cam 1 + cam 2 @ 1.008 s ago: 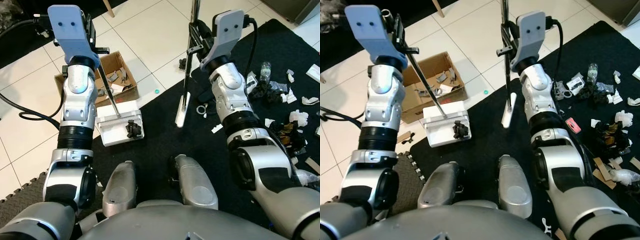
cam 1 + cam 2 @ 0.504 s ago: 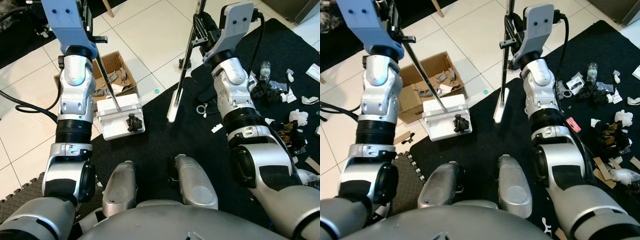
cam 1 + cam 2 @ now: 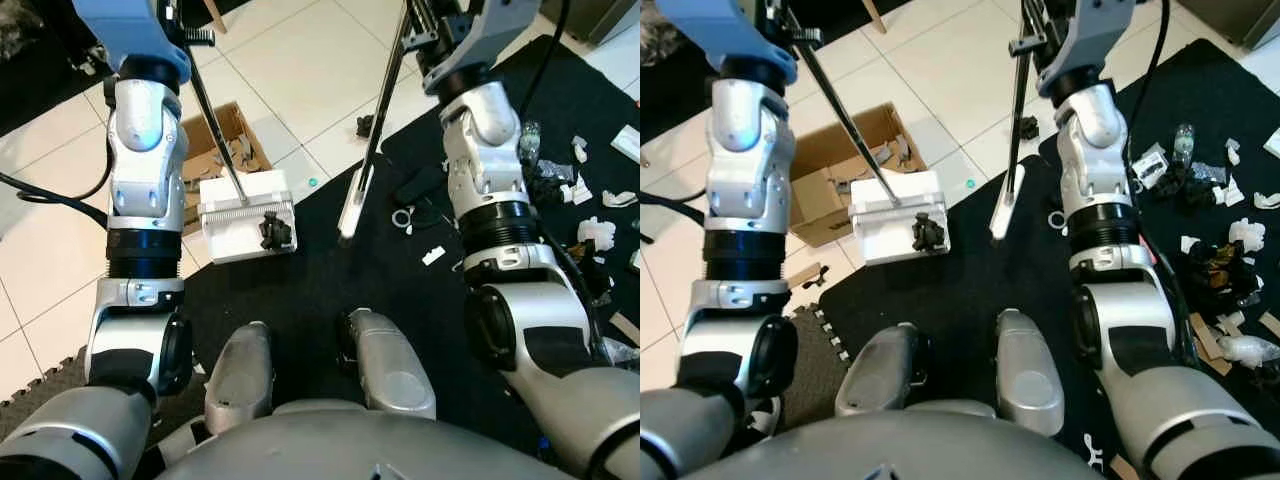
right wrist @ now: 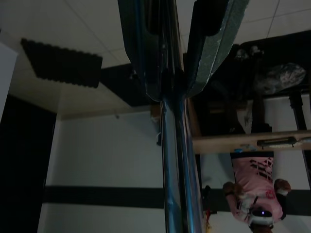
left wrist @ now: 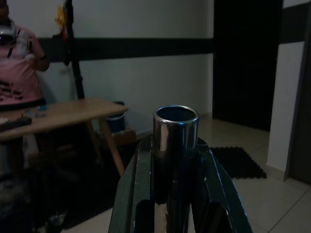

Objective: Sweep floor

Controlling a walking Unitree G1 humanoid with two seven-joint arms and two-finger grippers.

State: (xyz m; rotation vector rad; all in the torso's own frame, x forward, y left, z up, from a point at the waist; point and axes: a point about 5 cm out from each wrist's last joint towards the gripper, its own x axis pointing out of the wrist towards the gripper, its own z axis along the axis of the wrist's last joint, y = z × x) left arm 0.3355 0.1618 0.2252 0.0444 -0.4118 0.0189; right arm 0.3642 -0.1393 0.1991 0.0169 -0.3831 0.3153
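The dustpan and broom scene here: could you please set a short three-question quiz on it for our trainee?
1. True or false: the white dustpan holds a dark clump of debris.
2. Which gripper holds the broom? A left, B right.
3. Fill in: the cardboard box stands on the ___ floor.

Key: 1 true. 2 B: the right gripper clamps the broom's pole; the left gripper clamps the dustpan's handle. 3 tiled.
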